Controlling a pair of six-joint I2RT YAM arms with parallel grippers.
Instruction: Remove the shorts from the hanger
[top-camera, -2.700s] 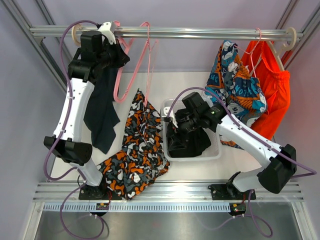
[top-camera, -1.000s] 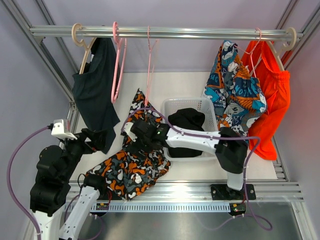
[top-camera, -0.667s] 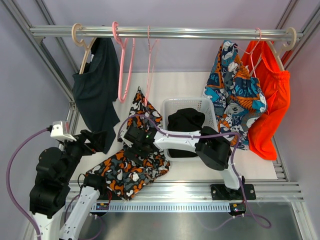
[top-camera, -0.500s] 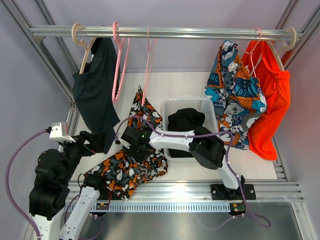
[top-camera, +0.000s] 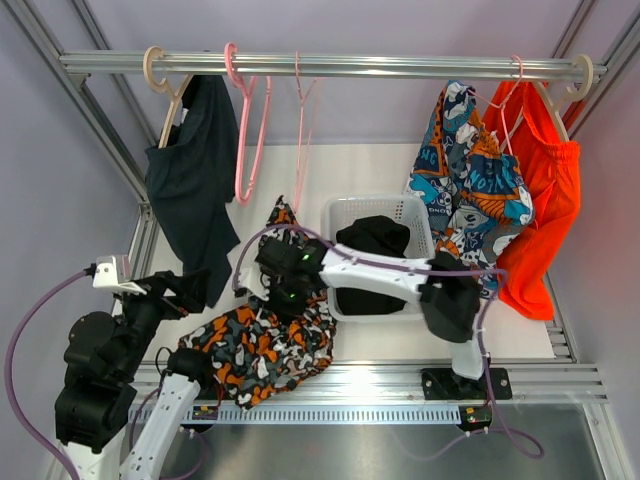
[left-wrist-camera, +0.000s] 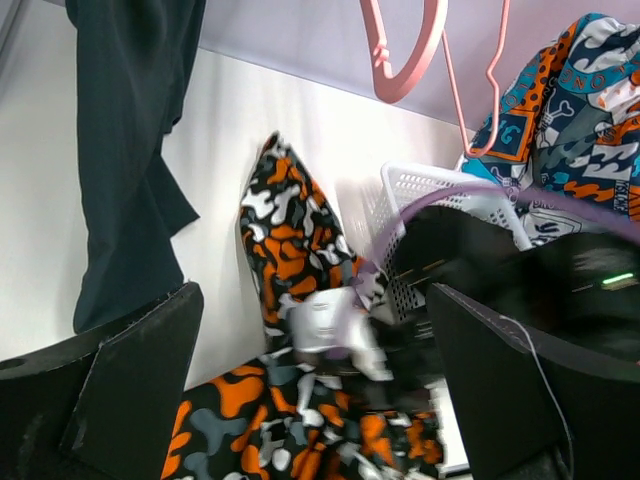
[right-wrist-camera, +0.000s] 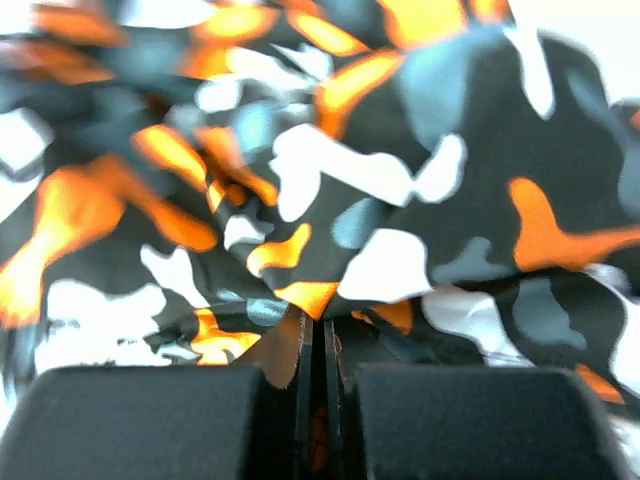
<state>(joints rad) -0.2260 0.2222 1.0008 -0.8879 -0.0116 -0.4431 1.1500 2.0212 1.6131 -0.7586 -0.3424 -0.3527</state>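
The right arm reaches left past the basket, right fingers pinched shut on the camouflage shorts; the left arm sits folded near-left, left fingers spread wide.

At 10 o'clock: navy shorts, plain, hanging limp off a wooden hanger, legs down. Just right of centre: black shorts, bunched in a white basket. At 7 o'clock: camo shorts, orange-black-white, crumpled on the table, one narrow corner drawn up toward 12.
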